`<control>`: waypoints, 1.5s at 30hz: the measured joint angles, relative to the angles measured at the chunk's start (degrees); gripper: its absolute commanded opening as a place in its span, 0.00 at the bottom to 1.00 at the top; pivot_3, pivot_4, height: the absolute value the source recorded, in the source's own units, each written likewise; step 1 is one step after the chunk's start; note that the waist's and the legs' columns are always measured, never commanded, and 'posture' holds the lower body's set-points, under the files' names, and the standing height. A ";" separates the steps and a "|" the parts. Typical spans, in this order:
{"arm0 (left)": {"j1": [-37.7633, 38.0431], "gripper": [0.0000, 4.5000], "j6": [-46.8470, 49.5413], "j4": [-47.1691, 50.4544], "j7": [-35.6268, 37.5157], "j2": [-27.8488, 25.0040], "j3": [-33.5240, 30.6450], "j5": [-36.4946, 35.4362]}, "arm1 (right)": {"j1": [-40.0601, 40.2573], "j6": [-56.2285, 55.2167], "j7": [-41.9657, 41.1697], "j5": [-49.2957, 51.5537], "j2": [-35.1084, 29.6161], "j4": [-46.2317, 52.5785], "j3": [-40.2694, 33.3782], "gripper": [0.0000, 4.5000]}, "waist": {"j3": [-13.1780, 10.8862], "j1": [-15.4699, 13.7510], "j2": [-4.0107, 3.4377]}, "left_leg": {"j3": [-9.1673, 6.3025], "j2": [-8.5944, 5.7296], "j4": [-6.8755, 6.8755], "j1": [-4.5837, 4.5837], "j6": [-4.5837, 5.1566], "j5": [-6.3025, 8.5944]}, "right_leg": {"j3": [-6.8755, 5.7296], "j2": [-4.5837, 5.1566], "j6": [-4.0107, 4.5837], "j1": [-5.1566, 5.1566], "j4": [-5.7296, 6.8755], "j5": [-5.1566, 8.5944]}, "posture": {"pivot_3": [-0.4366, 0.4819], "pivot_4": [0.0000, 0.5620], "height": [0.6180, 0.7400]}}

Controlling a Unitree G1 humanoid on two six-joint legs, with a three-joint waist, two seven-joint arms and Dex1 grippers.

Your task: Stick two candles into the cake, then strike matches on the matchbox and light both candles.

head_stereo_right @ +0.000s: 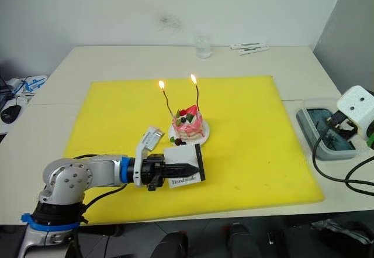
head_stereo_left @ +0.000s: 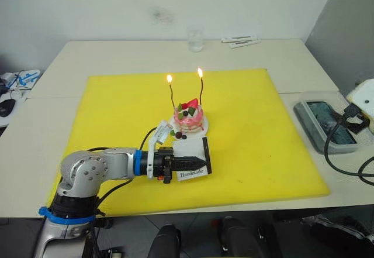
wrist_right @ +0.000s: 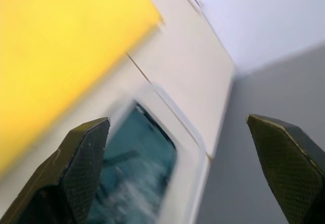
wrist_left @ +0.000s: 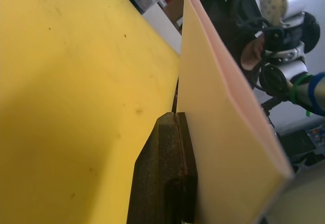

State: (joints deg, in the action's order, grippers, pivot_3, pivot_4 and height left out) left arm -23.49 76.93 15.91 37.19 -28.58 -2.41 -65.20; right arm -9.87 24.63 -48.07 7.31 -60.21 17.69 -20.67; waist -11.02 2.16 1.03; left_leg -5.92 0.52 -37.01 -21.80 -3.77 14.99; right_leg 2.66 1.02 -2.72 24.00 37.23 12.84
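Pink-and-white, the cake [head_stereo_left: 189,117] stands mid-mat with both candles [head_stereo_left: 171,92] burning (the task looks complete). Just in front, the left gripper [head_stereo_left: 190,163] clenches the matchbox [head_stereo_left: 196,158], presumably held steady for striking. The right gripper [wrist_right: 177,173] gapes empty over a tray [head_stereo_left: 310,126].

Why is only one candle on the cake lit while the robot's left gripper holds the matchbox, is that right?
Not quite. Both candles on the cake carry a flame, as the left eye view shows. The rest holds: the left gripper is shut on the matchbox.
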 measured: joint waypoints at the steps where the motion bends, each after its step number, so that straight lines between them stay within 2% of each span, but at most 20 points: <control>1: -0.44 0.00 0.51 -0.27 -1.34 1.03 0.43 0.00 | 0.20 1.27 -1.86 2.61 0.00 2.50 -0.16 1.00 | 0.00 -0.01 0.00 | -0.01 0.00 -0.02 0.00 0.00 0.00 | -0.01 -0.01 -0.01 -0.01 0.00 0.00 | 0.48 0.27 1.00; 4: -1.57 0.00 1.73 -1.55 -5.64 4.29 1.67 0.58 | 0.40 8.04 -7.67 13.36 -0.07 11.49 -0.69 1.00 | 0.00 -0.13 0.01 | -0.09 0.00 -0.05 0.02 0.00 0.00 | -0.07 -0.01 -0.01 -0.07 0.00 -0.01 | 0.48 0.27 1.00; 9: -3.03 0.00 2.90 -4.86 -9.53 6.88 2.28 2.66 | 0.04 15.60 -12.43 24.18 -2.15 18.68 1.26 1.00 | 0.00 -0.32 0.01 | -0.13 -0.03 -0.05 0.16 0.00 0.00 | -0.13 -0.01 0.00 -0.26 -0.06 0.00 | 0.48 0.27 1.00; 11: -3.40 0.13 2.85 -5.27 -10.07 6.92 2.59 3.81 | -0.68 16.45 -13.18 26.65 -2.19 20.44 3.90 1.00 | 0.00 -0.24 0.01 | -0.10 -0.03 -0.05 0.20 0.00 0.00 | -0.10 -0.01 0.00 -0.27 -0.05 0.00 | 0.48 0.27 1.00; 12: -3.47 0.16 2.84 -5.32 -10.07 6.89 2.67 4.16 | -1.21 16.65 -13.16 27.22 -2.19 20.46 4.86 1.00 | 0.00 -0.25 0.01 | -0.10 -0.03 -0.05 0.19 0.00 0.00 | -0.10 0.00 0.00 -0.27 -0.06 0.00 | 0.48 0.27 1.00; 15: -3.41 0.37 2.91 -5.10 -9.25 5.99 2.77 4.56 | -3.83 16.74 -12.95 27.87 -2.10 20.38 7.92 1.00 | 0.00 -0.27 0.01 | -0.12 -0.03 -0.04 0.19 0.00 0.00 | -0.12 0.00 -0.01 -0.27 -0.06 0.00 | 0.48 0.27 1.00; 23: -2.86 0.96 5.44 -0.60 -5.49 -2.85 1.23 3.48 | -7.84 16.69 -12.07 28.14 -1.07 19.90 12.60 1.00 | 0.00 -0.34 0.01 | -0.14 -0.02 -0.02 0.11 -0.01 0.00 | -0.16 0.01 0.01 -0.23 -0.14 0.01 | 0.48 0.27 1.00; 24: -2.82 1.00 5.45 -0.09 -5.10 -3.58 1.08 3.44 | -8.07 16.67 -12.06 28.12 -1.03 19.72 13.07 1.00 | 0.00 -0.35 0.01 | -0.13 -0.03 -0.02 0.11 -0.01 0.00 | -0.15 0.03 0.01 -0.23 -0.15 0.01 | 0.48 0.27 1.00; 33: -1.16 1.00 -0.12 5.06 -0.97 -12.86 -0.19 6.06 | -10.99 14.49 -12.08 27.07 -0.35 17.58 16.27 1.00 | 0.00 -0.29 0.02 | -0.11 0.00 0.01 0.08 -0.01 0.00 | -0.16 0.02 0.03 -0.14 -0.14 0.03 | 0.48 0.27 1.00; 37: 5.64 1.00 -12.02 8.58 8.28 -21.60 -3.67 11.61 | -11.44 11.74 -11.97 25.55 0.41 15.90 16.35 1.00 | 0.00 -0.18 0.01 | -0.01 0.04 0.09 -0.03 -0.01 0.00 | -0.13 0.02 0.10 0.08 -0.10 0.07 | 0.48 0.27 1.00; 40: 12.09 1.00 -22.19 8.58 14.29 -27.80 -5.74 18.60 | -11.51 11.09 -11.90 25.51 0.67 14.37 15.26 1.00 | -0.01 -0.33 0.00 | 0.00 0.04 0.11 -0.05 -0.01 0.01 | -0.13 0.02 0.31 0.09 -0.13 0.18 | 0.48 0.27 1.00; 45: 15.78 1.00 -35.79 1.76 16.85 -28.77 -10.56 27.73 | -11.01 9.38 -11.91 25.30 0.67 11.44 12.50 1.00 | -0.02 -0.62 0.03 | 0.02 0.05 0.04 -0.08 0.00 0.01 | -0.14 0.03 0.37 0.07 -0.16 0.22 | 0.48 0.27 1.00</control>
State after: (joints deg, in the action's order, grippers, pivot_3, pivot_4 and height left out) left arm -7.71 41.14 17.67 54.04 -57.35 -12.97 -37.47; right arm -20.87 34.01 -59.97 32.61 -59.54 29.13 -8.18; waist -11.04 1.54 1.06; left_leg -5.90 0.57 -36.97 -21.88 -3.76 15.00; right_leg 2.53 1.04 -2.35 24.07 37.07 13.06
